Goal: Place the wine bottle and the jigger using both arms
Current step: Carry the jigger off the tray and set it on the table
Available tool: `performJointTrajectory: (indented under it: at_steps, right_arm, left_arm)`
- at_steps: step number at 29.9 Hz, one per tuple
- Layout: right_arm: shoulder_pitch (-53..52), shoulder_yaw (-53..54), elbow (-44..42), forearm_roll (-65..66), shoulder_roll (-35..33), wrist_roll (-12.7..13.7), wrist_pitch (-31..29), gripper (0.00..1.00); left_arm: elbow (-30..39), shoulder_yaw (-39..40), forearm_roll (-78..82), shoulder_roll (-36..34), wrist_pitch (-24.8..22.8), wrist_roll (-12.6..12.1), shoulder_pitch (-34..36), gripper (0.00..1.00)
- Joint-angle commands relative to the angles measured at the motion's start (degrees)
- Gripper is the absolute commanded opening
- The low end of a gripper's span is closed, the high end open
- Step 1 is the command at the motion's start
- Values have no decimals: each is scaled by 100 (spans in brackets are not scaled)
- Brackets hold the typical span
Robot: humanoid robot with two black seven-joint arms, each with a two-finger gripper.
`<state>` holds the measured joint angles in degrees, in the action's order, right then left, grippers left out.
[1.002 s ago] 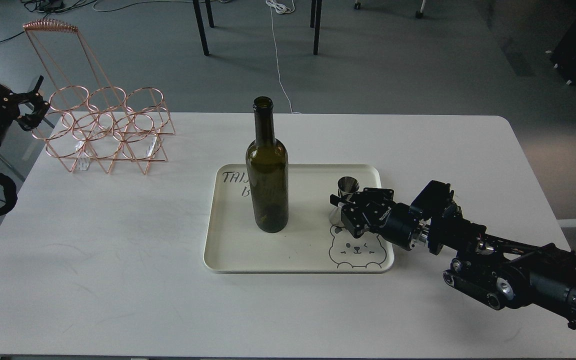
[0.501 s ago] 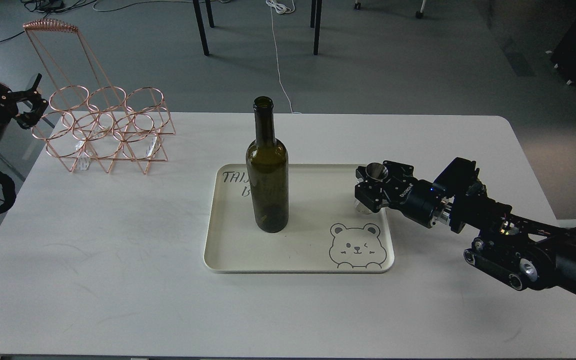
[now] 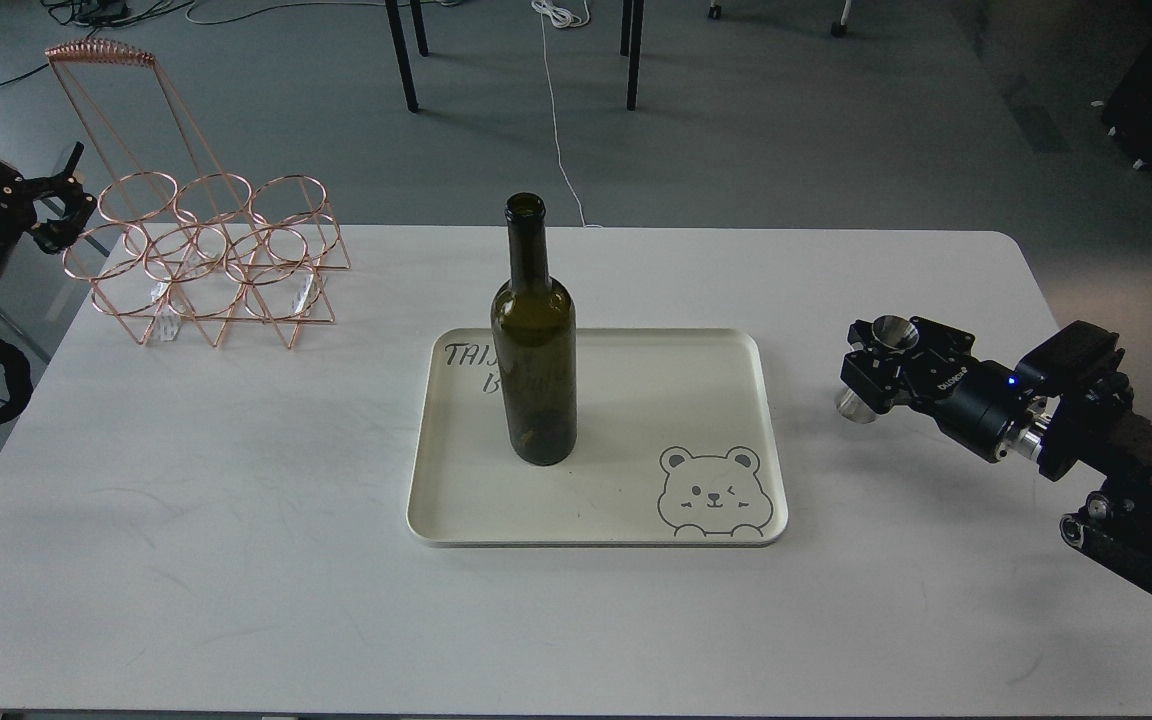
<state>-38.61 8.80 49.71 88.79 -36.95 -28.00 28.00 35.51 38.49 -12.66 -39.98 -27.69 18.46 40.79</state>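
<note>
The dark olive-green wine bottle (image 3: 534, 340) stands upright on the left half of the cream tray (image 3: 636, 520). My right gripper (image 3: 871, 370) is shut on the silver jigger (image 3: 891, 335) at its waist and holds it upright over the white table, to the right of the tray. The jigger's lower cone shows below the fingers, close to the table. My left gripper (image 3: 61, 210) is at the far left edge, beside the copper wire rack, away from the bottle. Its fingers look spread and hold nothing.
A copper wire bottle rack (image 3: 206, 260) stands at the table's back left corner. The tray has a bear drawing at its front right. The white table's right edge runs beneath my right arm. Chair legs and cables are on the floor behind.
My right gripper has lifted the jigger off the tray and carried it right, past the tray's edge, over the table. The left arm has barely moved.
</note>
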Motion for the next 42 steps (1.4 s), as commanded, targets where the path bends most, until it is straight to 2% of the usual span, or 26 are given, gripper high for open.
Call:
performJointTrajectory:
  at_steps: [1,10,14,19,21,30,35,42]
  right_arm:
    - [117,-10,-13,-204,-145,0,0,8]
    - [240,8,-769,-222,-110,0,0,9]
    - [249,-10,-752,-406,-110,0,0,18]
    - [249,-53,-734,-468,-110,0,0,37]
    - [249,-62,-725,-468,-110,0,0,42]
    - [258,-80,-664,-468,-119,0,0,51]
    - [337,-80,-524,-468,-242,0,0,64]
    - [425,-71,38,-477,-900,0,0,74]
  left_arm:
    - [9,0,0,8,9,0,-1,98]
    - [44,-8,0,16,36,0,-1,98]
    - [44,-8,0,16,36,0,-1,98]
    - [53,-8,0,16,36,0,-1,98]
    - [53,0,0,8,36,0,8,98]
    - [53,9,0,-1,45,0,17,98]
    - [53,9,0,-1,45,0,26,98]
    - [53,18,0,8,45,0,43,98]
